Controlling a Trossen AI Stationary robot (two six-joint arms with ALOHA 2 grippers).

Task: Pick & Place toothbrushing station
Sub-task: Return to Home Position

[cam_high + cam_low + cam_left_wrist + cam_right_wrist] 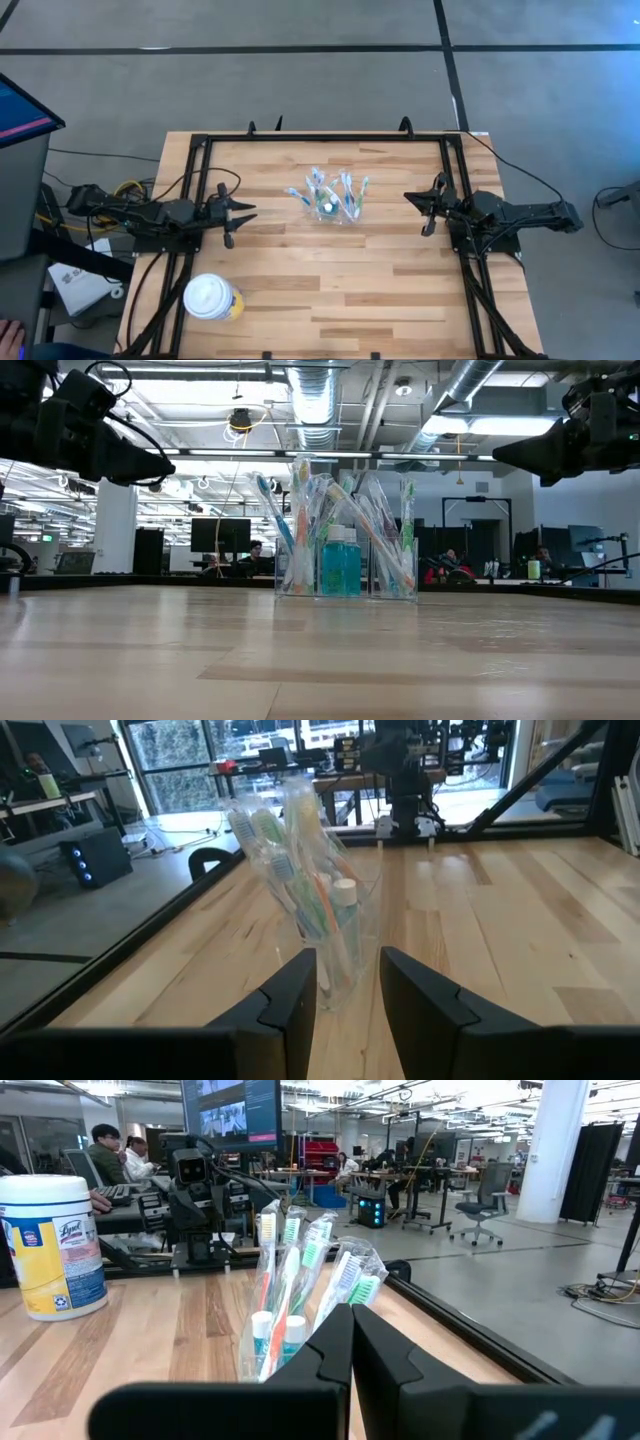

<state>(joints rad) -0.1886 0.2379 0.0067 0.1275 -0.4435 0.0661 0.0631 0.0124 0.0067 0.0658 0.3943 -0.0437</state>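
a clear holder [338, 216] stands upright at the middle of the wooden table [400, 290], packed with toothbrushes [300, 530] and two small blue bottles [340, 565]. the left gripper [248, 211] hovers apart on its left side, fingers slightly parted, grasping nothing. the right gripper [412, 199] hovers apart on its right side, fingers pressed together, empty. a white-lidded yellow canister [212, 298] sits near the left arm.

The clear toothbrushing station [329, 200] stands upright mid-table, filled with wrapped toothbrushes [300, 525].
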